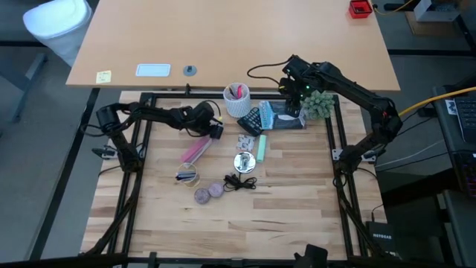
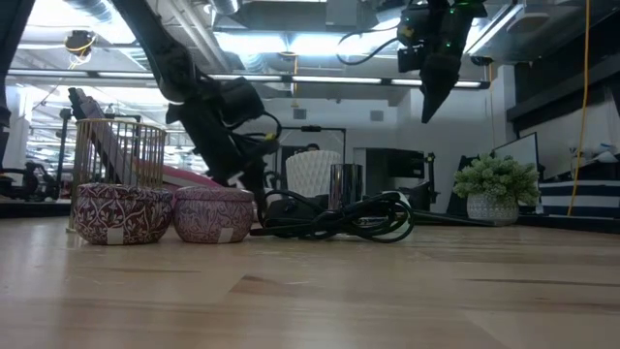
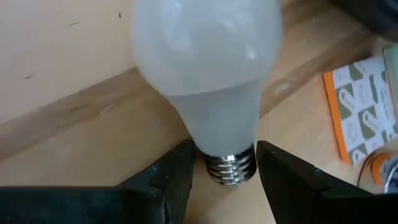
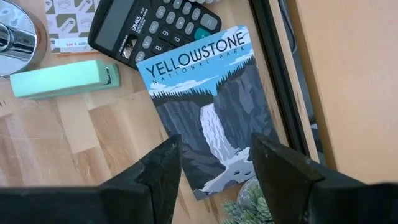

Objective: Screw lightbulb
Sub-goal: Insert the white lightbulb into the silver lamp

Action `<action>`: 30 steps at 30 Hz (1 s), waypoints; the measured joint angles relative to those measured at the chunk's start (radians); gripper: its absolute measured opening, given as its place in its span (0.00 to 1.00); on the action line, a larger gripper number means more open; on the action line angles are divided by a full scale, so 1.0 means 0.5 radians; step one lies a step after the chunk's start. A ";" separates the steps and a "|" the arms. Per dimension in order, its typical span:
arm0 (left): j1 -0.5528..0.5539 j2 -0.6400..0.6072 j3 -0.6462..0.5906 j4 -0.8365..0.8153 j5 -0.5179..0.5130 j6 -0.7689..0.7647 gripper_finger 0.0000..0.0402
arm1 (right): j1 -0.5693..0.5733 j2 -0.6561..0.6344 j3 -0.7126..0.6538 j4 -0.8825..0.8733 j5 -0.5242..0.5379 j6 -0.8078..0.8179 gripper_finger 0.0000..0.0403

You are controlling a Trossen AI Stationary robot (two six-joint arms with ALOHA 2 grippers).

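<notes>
The lightbulb (image 3: 208,68), a white rounded bulb with a silvery screw base, fills the left wrist view. My left gripper (image 3: 225,149) is part open around its lower end. In the high view this gripper (image 1: 214,130) is low over the table's far left part, beside a pink object (image 1: 197,149), and the bulb itself is hidden there. My right gripper (image 4: 214,146) hangs open and empty, high over a Yellowstone card (image 4: 211,106) at the far right (image 1: 291,88). My left gripper pinches the lightbulb where the white neck meets the screw base (image 3: 249,163), one finger on each side. The fingers slant down and lie across the bulb. The round end reaches out past the fingertips. Whether the base touches the table, I cannot tell.
Two purple tins (image 1: 209,193), a coiled black cable (image 1: 239,182) and a chrome round object (image 1: 244,161) lie mid-table. A pen cup (image 1: 238,99), calculator (image 4: 155,25), green bar (image 4: 62,78) and small plant (image 1: 318,104) stand along the far side. A black frame (image 1: 338,149) rims the table.
</notes>
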 joint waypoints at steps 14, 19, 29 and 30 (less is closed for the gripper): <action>0.055 0.021 -0.002 0.140 -0.150 0.048 0.42 | 0.000 0.000 -0.001 -0.019 -0.114 0.010 0.48; 0.054 0.021 -0.002 0.140 -0.150 0.253 0.37 | 0.000 0.000 -0.001 -0.021 -0.124 0.011 0.48; 0.054 0.021 -0.004 0.199 -0.105 0.193 0.31 | 0.000 0.000 -0.001 -0.022 -0.125 -0.036 0.48; 0.054 0.020 -0.004 0.215 -0.093 0.162 0.32 | 0.000 0.000 -0.001 -0.023 -0.124 -0.038 0.48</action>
